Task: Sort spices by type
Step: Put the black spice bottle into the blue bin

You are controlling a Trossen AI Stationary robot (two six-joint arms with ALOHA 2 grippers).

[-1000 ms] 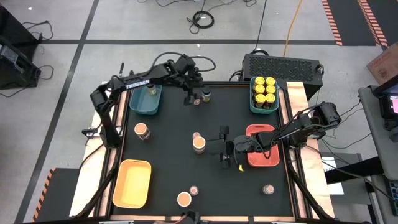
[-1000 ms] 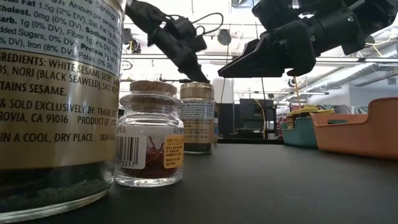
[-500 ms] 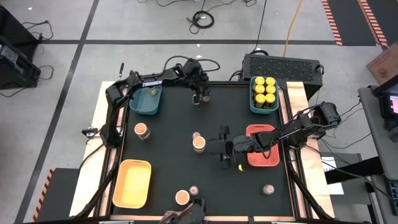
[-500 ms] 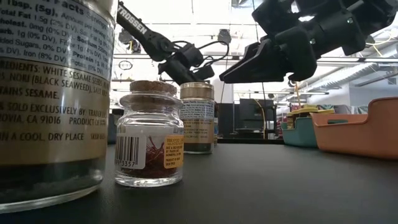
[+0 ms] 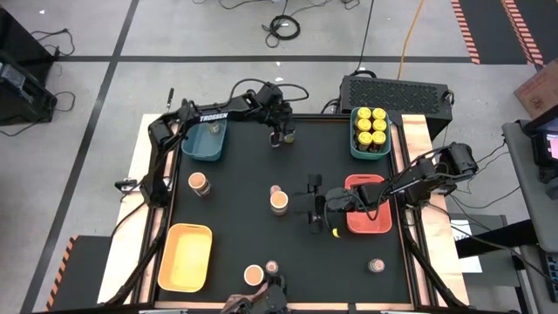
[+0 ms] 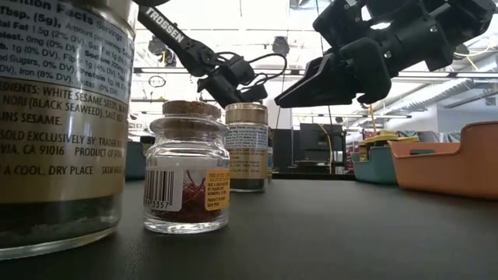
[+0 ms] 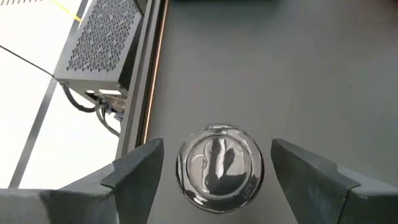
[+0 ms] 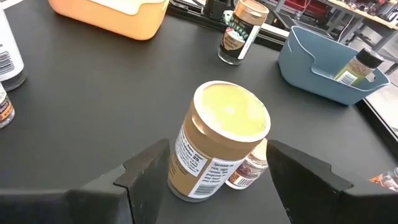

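My left gripper point(image 5: 277, 137) is at the table's far middle, open. Its fingers point(image 7: 134, 174) stand on either side of a shiny dark-lidded spice jar point(image 7: 217, 165), with a gap on both sides. A small pinkish-lidded jar point(image 5: 289, 134) stands just beside it. My right gripper point(image 5: 311, 209) is at the table's centre, open and empty, and points at a tan-lidded jar point(image 8: 217, 149) a short way ahead. A tiny pinkish-lidded jar point(image 8: 247, 168) touches that jar. Several yellow-lidded jars fill the green tray point(image 5: 355, 142).
A blue tray point(image 5: 207, 142) holding one jar is at far left, a red tray point(image 5: 370, 218) at right, a yellow tray point(image 5: 186, 255) at front left. Loose jars stand at left point(image 5: 200, 182), front point(image 5: 254, 276) and front right point(image 5: 377, 264). A small yellow item point(image 5: 336, 233) lies by the red tray.
The left arm swung right and brought its open gripper around the dark-lidded jar, then held still. The right arm stayed put. The big jar nearest the low camera shifted slightly left.
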